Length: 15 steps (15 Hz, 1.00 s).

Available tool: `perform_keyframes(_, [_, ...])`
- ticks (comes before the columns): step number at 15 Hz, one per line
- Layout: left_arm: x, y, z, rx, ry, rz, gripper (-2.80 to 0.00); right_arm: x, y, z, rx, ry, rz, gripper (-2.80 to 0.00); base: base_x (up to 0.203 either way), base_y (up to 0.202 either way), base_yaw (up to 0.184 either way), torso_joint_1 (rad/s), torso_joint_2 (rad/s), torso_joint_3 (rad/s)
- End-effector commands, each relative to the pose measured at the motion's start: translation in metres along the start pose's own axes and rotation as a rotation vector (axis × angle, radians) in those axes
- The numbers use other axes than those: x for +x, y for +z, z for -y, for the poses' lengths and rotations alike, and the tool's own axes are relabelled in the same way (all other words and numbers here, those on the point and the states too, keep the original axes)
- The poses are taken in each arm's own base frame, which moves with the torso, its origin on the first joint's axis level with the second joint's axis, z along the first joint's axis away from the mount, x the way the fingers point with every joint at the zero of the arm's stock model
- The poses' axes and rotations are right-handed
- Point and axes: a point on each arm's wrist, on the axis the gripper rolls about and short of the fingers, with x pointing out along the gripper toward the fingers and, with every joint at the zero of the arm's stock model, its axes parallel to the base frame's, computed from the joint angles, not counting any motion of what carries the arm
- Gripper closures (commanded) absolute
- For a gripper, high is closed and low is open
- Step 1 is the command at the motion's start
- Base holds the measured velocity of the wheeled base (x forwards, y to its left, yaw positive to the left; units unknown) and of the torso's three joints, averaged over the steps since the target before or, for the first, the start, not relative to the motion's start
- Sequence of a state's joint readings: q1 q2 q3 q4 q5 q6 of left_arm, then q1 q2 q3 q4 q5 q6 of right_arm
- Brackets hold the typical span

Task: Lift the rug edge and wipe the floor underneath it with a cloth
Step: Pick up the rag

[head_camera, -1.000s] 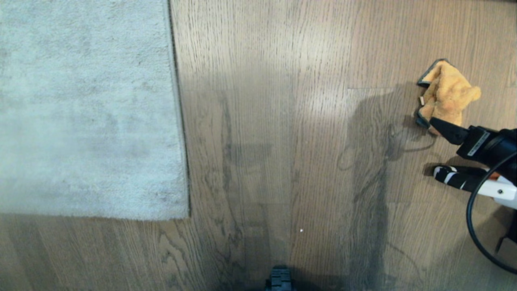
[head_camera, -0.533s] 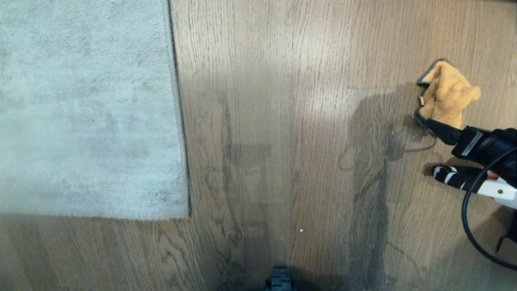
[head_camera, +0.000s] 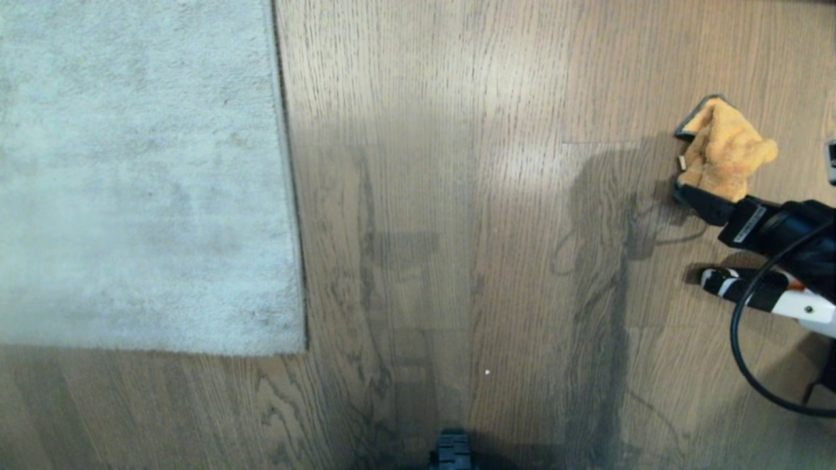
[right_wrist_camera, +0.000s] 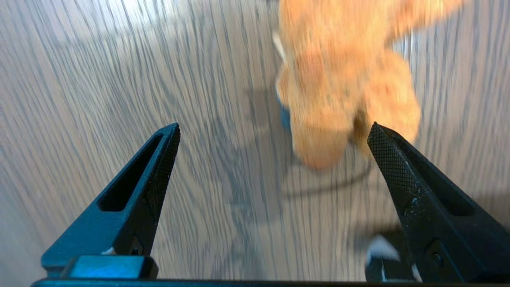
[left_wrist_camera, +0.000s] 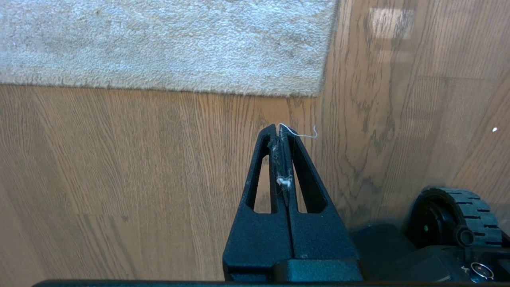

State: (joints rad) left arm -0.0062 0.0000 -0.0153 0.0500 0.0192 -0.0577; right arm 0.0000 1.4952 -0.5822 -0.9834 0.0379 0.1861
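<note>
Nearest the robot, the left gripper (left_wrist_camera: 281, 159) hangs parked just above the floor (head_camera: 457, 196), its fingers pressed together on nothing but a few stray fibres; it sits short of the rug's near corner and does not appear in the head view. Beside it a black wheel (left_wrist_camera: 454, 215) of the base shows.

Further out on the robot's right, the right gripper (right_wrist_camera: 275, 131) reaches low over the planks with its fingers spread wide and empty. One fingertip (right_wrist_camera: 382, 147) already lies right beside the crumpled orange cloth (head_camera: 722, 156), while the other stands well clear over bare wood, so the bundle is off-centre in the gap rather than squarely between them. The wide spread suits a bunched, fuzzy piece that needs room to be straddled before pinching. A black-and-white object (head_camera: 751, 290) lies on the floor just by this arm.

The pale grey rug (head_camera: 144, 176) lies flat on the robot's left, well apart from the cloth, its edges down on the wood. The wiping has likely not begun: the cloth must be picked up first.
</note>
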Motion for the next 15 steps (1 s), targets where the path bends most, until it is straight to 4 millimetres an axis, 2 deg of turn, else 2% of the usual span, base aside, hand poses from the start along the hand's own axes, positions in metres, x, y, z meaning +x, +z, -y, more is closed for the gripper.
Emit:
perform_keyframes(1, [0.000,0.000,0.000,-0.001,-0.001,-0.001,0.00,0.013,0.000,0.002,-0.002,-0.001,0.025,-2.80,0.000,0.000,0.000,0.000,0.00,0.000])
perform_keyframes(7, [0.000,0.000,0.000,-0.001,0.001,-0.001,0.00,0.027,0.008,0.018,-0.091,-0.054,0.083,-2.80,0.000,0.000,0.000,0.000,0.00,0.000])
perform_keyframes(15, [0.000,0.000,0.000,-0.001,0.001,-0.001,0.00,0.045,0.009,0.023,-0.160,-0.061,0.143,-2.80,0.000,0.000,0.000,0.000,0.00,0.000])
